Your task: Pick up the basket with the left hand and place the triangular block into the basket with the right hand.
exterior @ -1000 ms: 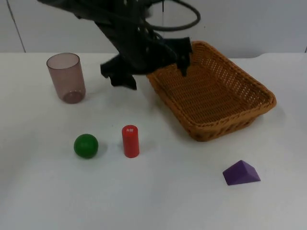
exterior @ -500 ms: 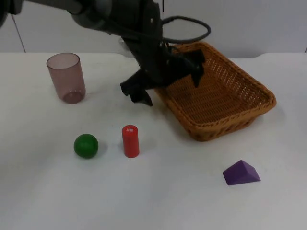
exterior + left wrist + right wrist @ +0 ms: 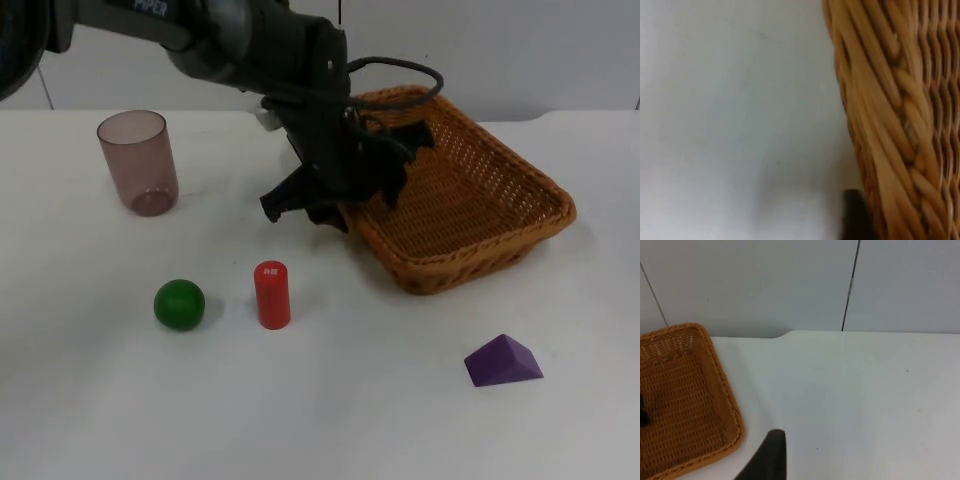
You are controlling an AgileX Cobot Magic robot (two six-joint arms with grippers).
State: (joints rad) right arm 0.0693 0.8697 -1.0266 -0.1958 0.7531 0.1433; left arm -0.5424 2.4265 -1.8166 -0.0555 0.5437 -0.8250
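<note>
The wicker basket (image 3: 455,268) rests on the white table at the right of centre. My left gripper (image 3: 350,175) is closing and sits astride the basket's left rim, one finger outside and one inside. In the left wrist view the braided rim (image 3: 890,125) runs right beside a black fingertip (image 3: 855,215). The purple triangular block (image 3: 503,361) lies alone near the front right, clear of the basket. In the right wrist view a black fingertip (image 3: 769,457) of the waiting right gripper hovers over bare table, with the basket (image 3: 680,400) off to one side.
A tinted plastic cup (image 3: 140,160) stands at the back left. A green ball (image 3: 179,304) and an upright red cylinder (image 3: 271,294) sit in front of the left arm. The grey partition wall closes the table's far side.
The left arm has swung right and down from beside the basket until its gripper straddles the left rim. Basket, block and the other objects have stayed put.
</note>
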